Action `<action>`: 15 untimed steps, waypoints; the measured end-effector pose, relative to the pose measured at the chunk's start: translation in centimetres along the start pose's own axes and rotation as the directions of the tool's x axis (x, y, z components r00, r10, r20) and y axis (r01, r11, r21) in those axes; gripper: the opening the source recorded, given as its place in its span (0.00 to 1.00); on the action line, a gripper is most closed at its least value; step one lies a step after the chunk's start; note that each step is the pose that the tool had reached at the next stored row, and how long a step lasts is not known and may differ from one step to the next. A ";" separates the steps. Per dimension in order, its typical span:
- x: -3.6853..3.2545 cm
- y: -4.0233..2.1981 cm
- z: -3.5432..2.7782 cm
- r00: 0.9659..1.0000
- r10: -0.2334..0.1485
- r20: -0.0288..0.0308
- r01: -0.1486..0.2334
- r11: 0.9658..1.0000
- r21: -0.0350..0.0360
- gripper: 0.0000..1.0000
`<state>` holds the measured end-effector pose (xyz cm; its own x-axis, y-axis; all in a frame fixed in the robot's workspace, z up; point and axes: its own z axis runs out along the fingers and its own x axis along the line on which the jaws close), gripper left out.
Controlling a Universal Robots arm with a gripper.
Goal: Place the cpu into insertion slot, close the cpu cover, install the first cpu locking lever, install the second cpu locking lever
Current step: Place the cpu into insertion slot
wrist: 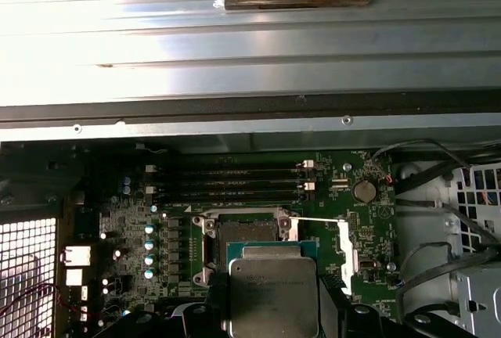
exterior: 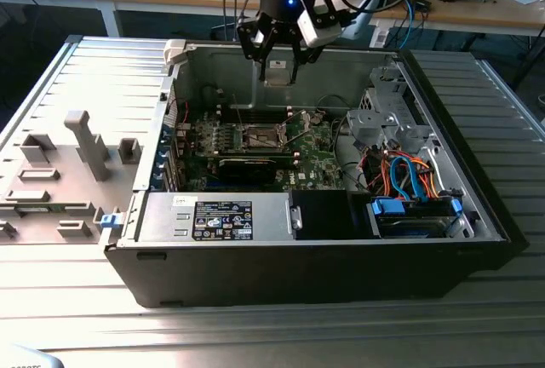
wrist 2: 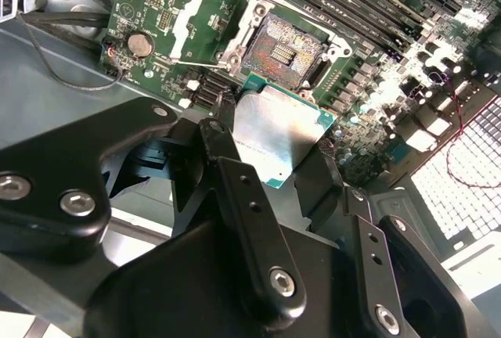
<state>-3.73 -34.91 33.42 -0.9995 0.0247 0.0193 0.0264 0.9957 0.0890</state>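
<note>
Exterior view: soft even light, no hard shadows. Ribbed table [exterior: 68,300] pale with low sheen. Case [exterior: 341,257] interior dimmer around socket [exterior: 260,138], darkest under near wall. Blue lamp [exterior: 290,2] glows on arm above socket.

Second wrist view: board components [wrist 2: 407,80] beside socket blown white by glare. Cpu [wrist 2: 278,138] top mirrors pale light. Gripper [wrist 2: 270,158] black, almost no detail.

First wrist view: ribbed table beyond socket washed out. Motherboard [wrist: 141,221] around socket dim by contrast.

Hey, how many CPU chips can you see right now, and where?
1. The cpu is clamped in the gripper, above the motherboard, near the empty socket whose cpu cover stands open. Another could be hidden elsewhere in the case.
</note>
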 end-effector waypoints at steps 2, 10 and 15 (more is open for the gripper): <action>0.06 -0.01 0.08 1.000 0.000 0.000 0.000 1.000 0.000 0.54; 0.20 -0.03 0.26 1.000 0.000 0.000 0.000 1.000 0.000 0.54; 0.41 -0.05 0.42 1.000 0.000 0.000 0.000 1.000 0.000 0.54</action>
<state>-4.14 -34.91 33.01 -0.9995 0.0248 0.0192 0.0264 0.9957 0.0892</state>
